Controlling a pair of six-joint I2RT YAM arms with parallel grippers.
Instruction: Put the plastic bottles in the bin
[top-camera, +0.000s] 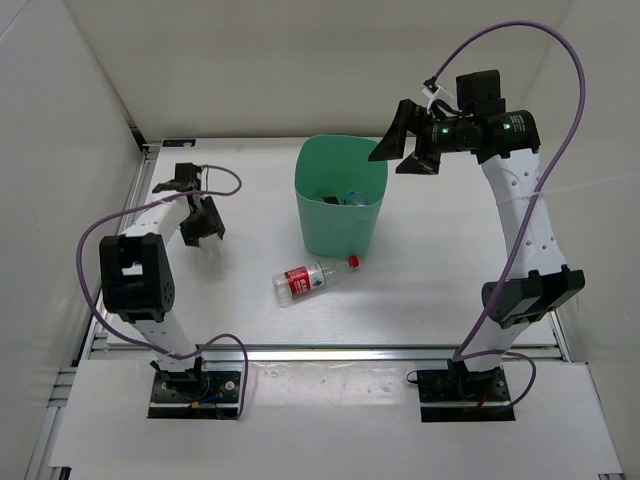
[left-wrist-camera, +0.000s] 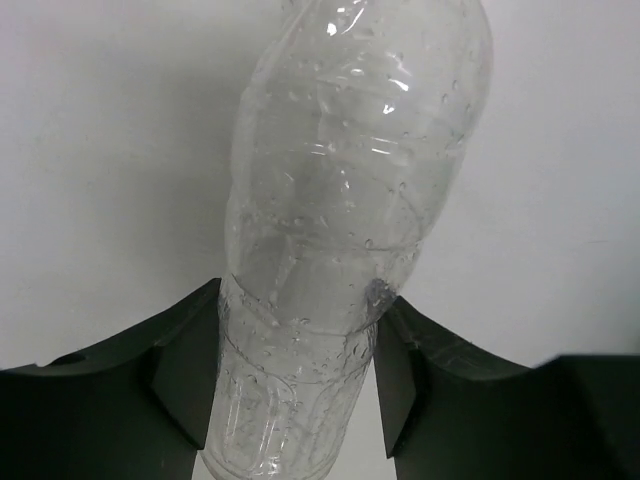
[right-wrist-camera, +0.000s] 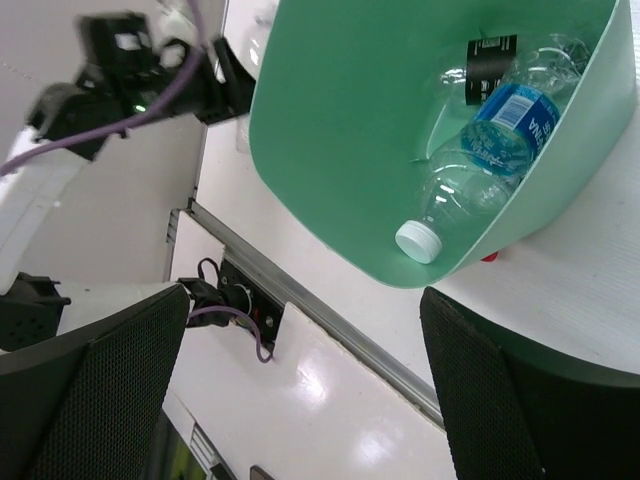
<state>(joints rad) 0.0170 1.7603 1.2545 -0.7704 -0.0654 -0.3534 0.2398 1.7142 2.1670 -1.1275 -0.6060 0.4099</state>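
My left tool grips the clear unlabelled bottle at its ribbed waist: probably light, thin-walled, slick and easily crushed. My right tool gapes empty.

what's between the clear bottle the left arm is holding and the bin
Nothing visible on the table between the clear bottle in the left fingers and the bin. The red-labelled bottle lies in front of the bin, off that line. The open right fingers hang near its far right rim.

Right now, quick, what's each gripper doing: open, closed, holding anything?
Left gripper: closed on the clear unlabelled bottle.
Right gripper: open, holding nothing, above the bin.
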